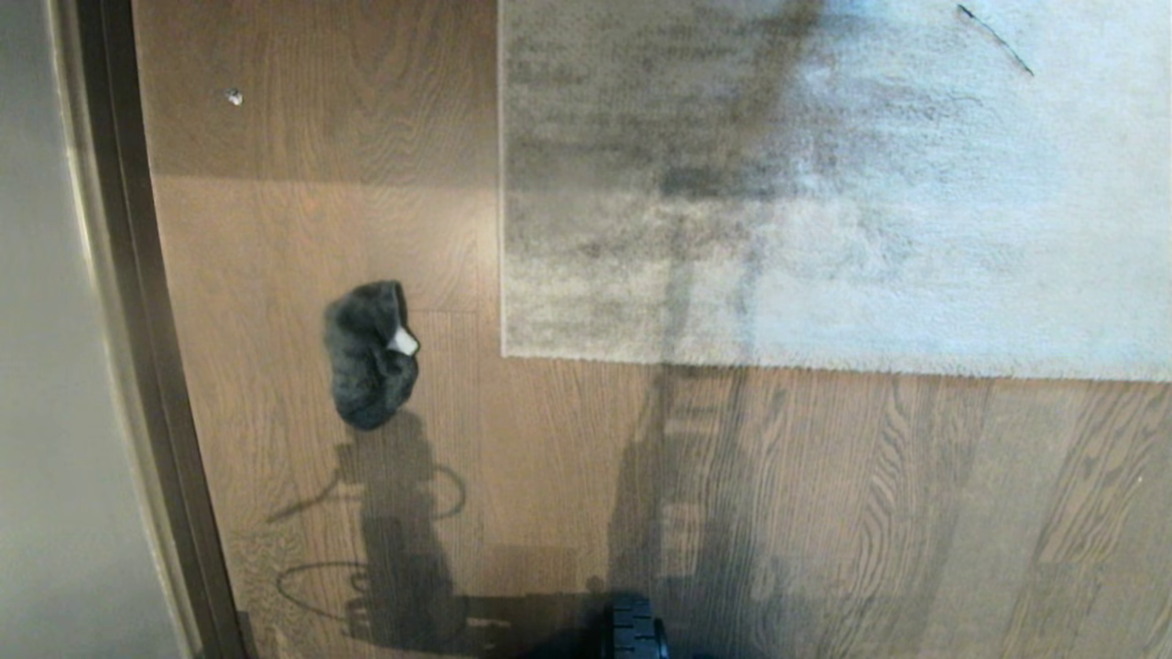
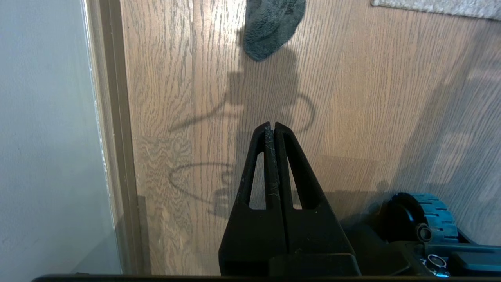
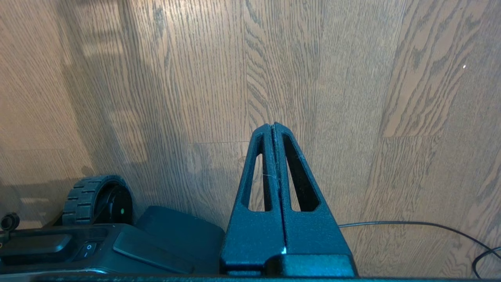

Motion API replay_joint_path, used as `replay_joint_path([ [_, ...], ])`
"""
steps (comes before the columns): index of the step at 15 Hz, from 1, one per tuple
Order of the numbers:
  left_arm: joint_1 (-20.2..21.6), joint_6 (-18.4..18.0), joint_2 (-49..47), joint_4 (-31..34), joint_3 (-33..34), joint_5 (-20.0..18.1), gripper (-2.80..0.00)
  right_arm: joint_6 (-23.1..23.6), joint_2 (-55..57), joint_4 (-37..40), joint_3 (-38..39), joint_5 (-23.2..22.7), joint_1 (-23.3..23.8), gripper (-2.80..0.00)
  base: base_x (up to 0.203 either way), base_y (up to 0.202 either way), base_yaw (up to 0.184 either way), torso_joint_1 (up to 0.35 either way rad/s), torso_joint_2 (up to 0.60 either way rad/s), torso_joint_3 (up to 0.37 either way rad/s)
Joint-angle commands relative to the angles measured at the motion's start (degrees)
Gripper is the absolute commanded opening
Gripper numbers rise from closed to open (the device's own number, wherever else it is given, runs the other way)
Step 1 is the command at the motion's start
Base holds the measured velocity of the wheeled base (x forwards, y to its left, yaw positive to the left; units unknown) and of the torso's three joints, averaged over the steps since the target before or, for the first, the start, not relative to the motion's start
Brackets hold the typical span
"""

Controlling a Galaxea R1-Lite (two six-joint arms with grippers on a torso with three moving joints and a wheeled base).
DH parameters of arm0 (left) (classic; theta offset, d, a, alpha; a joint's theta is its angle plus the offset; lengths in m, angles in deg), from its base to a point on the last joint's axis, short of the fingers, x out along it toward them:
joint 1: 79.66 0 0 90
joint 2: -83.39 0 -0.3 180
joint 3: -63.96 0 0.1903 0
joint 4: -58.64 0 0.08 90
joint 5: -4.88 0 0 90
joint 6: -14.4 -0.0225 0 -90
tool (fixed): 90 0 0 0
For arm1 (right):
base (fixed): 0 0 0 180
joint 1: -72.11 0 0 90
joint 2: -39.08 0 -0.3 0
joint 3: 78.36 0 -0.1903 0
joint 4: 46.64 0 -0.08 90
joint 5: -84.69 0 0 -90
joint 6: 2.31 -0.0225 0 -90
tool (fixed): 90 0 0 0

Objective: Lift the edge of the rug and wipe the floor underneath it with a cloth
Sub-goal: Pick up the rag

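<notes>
— What do you see along your left?
— A pale wall (image 1: 46,366) with a dark skirting strip (image 1: 146,366).
— And the light?
— You've got sunlit patches and long shadows.

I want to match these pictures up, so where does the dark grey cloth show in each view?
Head view: cloth on the floor, left of the rug corner.
Left wrist view: cloth at the top edge, beyond the shut left pincer.
Right wrist view: not in it.
Shared landmark: rug edge.
</notes>
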Motion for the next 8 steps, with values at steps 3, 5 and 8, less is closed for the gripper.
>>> replay_joint_path([
  [3, 0.0, 0.06, 0.02, -0.02, -0.01, 0.02, -2.8, -0.02, -0.02, 0.04, 0.0, 0.0, 0.0, -2.8, 0.0, 0.0, 0.0, 0.0, 0.0, 0.0],
  [5, 0.0, 0.06, 0.02, 0.05, -0.01, 0.02, -2.8, -0.02, -0.02, 0.04, 0.0, 0.0, 0.0, -2.8, 0.0, 0.0, 0.0, 0.0, 0.0, 0.0],
  [8, 0.0, 0.06, 0.02, -0.02, -0.01, 0.02, -2.8, -0.02, -0.02, 0.04, 0.0, 0.0, 0.0, -2.8, 0.0, 0.0, 0.0, 0.0, 0.0, 0.0],
])
